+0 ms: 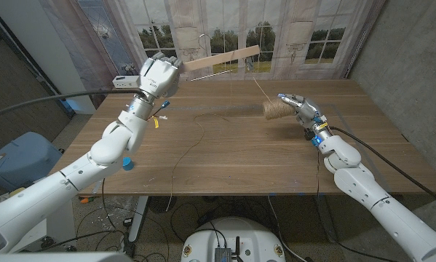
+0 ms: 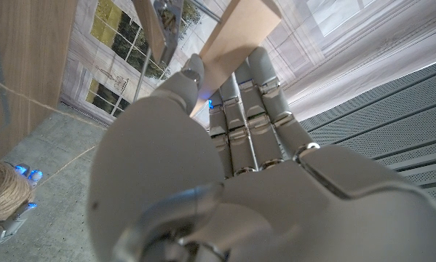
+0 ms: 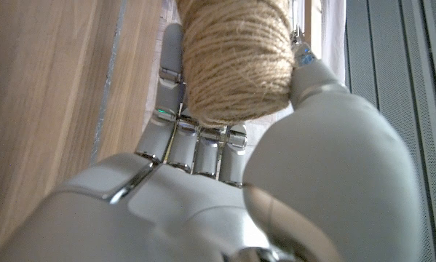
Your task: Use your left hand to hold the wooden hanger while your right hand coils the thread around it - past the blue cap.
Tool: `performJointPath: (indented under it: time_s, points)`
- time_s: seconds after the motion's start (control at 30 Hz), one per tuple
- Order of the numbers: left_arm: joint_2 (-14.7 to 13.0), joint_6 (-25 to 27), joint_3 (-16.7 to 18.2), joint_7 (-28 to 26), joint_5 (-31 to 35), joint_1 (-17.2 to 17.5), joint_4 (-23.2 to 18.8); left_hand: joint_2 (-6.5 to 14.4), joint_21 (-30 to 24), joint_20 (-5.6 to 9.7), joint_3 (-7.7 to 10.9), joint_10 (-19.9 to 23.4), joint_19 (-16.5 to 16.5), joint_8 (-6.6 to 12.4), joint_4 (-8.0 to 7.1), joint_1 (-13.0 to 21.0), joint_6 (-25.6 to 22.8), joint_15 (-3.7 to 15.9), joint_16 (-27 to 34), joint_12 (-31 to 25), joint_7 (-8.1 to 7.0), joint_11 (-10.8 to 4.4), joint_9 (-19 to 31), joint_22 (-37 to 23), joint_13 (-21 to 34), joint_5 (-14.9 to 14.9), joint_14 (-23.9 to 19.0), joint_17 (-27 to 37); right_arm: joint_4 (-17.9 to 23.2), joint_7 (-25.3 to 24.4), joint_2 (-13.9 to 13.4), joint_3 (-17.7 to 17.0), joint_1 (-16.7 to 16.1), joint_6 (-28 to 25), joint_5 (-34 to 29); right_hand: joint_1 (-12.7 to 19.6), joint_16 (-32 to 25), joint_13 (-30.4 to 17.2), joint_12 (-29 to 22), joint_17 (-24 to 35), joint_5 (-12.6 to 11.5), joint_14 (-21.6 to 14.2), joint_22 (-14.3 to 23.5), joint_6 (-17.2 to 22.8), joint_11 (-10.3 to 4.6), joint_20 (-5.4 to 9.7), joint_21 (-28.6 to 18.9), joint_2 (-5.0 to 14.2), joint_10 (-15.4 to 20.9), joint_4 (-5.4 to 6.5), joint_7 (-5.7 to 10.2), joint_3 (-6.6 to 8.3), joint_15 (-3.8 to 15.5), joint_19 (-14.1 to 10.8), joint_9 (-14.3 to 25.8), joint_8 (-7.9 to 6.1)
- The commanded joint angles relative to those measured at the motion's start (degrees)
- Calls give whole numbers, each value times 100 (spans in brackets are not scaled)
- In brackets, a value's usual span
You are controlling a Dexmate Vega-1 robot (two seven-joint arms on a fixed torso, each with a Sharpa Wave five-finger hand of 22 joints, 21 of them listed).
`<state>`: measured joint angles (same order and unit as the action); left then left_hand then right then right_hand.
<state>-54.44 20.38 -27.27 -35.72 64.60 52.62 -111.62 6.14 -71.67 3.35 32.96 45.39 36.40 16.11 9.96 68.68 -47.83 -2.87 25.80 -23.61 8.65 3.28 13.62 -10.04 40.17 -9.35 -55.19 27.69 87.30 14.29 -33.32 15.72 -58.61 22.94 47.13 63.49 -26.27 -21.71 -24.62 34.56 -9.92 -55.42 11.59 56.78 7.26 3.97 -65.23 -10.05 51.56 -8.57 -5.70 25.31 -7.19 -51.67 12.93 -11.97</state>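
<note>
pale wood first: the wooden hanger [image 1: 221, 58] is held up off the table [image 1: 239, 160], gripped at one end by the left hand [image 1: 158, 74], fingers closed around it; the free end reaches toward the middle of the scene. the right hand [image 1: 299, 109] holds the spool of twine [image 1: 274, 109], fingers wrapped round it, well above the table on the right side. a thread [image 1: 258, 87] rises from the spool toward the hanger, and a loose length trails across the table to its near edge. a blue cap [image 1: 128, 164] sits at the table's left near edge, partly behind the left arm.

judged step: hold established, coiling about to begin or barely begun; no wraps can be made out. next move calls for carrying the spool round the hanger under tension, steadily.
</note>
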Motion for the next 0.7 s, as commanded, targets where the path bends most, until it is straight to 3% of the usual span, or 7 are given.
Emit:
performJointPath:
  time_s: [0.03, 0.3, 0.7]
  points:
    - [4, -7, -34, 89, 49, -22, -24, 205, -32, 571, 376, 888, 28, 19, -107, -87, -649, 1592, 28, 27, -594, -827, 1124, -5, 158, -84, -1245, 1106, -120, 1258, -51, -25, 108, 486, 389, 1834, 16, -41, -26, 308, 7, -1547, 29, 24, 1, 781, -56, 1878, -9, 22, 42, 13, 2006, 363, 19, 23]
    - [-18, -63, -57, 156, 59, -20, -40, 203, -36, 571, 377, 882, 29, 11, -104, -87, -655, 1592, 21, 40, -599, -830, 1130, -6, 164, -84, -1243, 1115, 356, 1283, -294, 20, 236, 419, 136, 1829, 28, -70, -33, 347, 7, -1536, 23, 13, -20, 777, -112, 1878, -14, 17, 56, 18, 2007, 395, 24, 22]
    - [-171, -280, -86, 362, 127, -22, -119, 198, -37, 584, 380, 892, 20, -16, -98, -85, -641, 1594, 7, 50, -600, -831, 1136, -6, 182, -86, -1239, 1122, 874, 1252, -652, 212, 875, 117, -400, 1826, 53, -88, -31, 386, 7, -1512, 13, 3, -2, 774, -173, 1877, -23, 11, 55, 28, 2007, 429, 30, 21]
